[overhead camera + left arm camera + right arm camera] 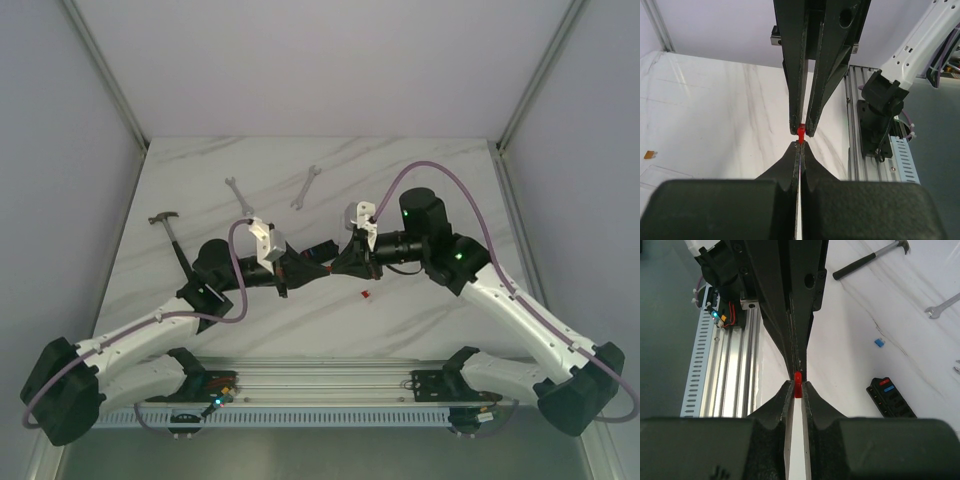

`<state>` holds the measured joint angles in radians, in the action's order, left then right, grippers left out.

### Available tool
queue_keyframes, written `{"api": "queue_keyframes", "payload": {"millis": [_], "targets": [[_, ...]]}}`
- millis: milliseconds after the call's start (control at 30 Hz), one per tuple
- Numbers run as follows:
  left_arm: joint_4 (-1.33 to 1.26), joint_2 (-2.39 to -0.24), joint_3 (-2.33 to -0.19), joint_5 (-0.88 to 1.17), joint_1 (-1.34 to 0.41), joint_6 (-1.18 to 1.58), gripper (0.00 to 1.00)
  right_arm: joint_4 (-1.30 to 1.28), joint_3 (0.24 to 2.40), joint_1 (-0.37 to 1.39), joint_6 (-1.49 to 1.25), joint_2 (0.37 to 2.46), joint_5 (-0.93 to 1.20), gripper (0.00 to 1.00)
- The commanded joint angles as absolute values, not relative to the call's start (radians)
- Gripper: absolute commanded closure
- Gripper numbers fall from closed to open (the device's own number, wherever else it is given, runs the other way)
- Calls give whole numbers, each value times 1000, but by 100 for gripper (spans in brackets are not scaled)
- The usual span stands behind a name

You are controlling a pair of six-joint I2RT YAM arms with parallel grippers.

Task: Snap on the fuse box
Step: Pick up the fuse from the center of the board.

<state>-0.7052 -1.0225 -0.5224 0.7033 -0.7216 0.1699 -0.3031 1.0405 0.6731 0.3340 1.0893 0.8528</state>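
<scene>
My two grippers meet tip to tip above the middle of the table. A small red fuse point(798, 383) sits between them. My left gripper point(800, 145) is shut, pinching the fuse's lower end at its very tips. My right gripper point(798, 386) has its fingertips closed against both sides of the fuse's red body. The fuse box point(890, 397), black with a red and a blue fuse in it, lies on the table beside the grippers on the far side. It shows as a dark shape point(320, 249) in the top view, and no gripper touches it.
Loose fuses lie about: a red one point(365, 294), a blue one point(879, 342) and an orange one point(649, 154). A hammer point(170, 228) and two wrenches point(238, 193) point(307, 187) lie at the back left. The aluminium rail point(320, 382) runs along the near edge.
</scene>
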Motion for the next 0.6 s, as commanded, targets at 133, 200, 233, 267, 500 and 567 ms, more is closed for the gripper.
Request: {"api": "queue_keyframes", "payload": {"millis": [133,200,233,267,500,567], "targets": [[-723,-1038,-560,730,-731,142,100,-310,1081,669,333,1111,894,88],[-724,-1041,-561,731,-732,143,100,-313,1083,669,333,1114,894,91],[-725,-1042,-561,731,-732,142,100,-314,1083,669,332,1116,893,93],[-726,-1043,-561,729,-732,142,100,-314,1083,669,331,1118,891,95],[-713,-1046,-552,670,-733,132,83,-316,1080,663,310,1126,805,100],[-690,-1049,-549,623,-732,122,72,-315,1076,659,286,1124,740,100]]}}
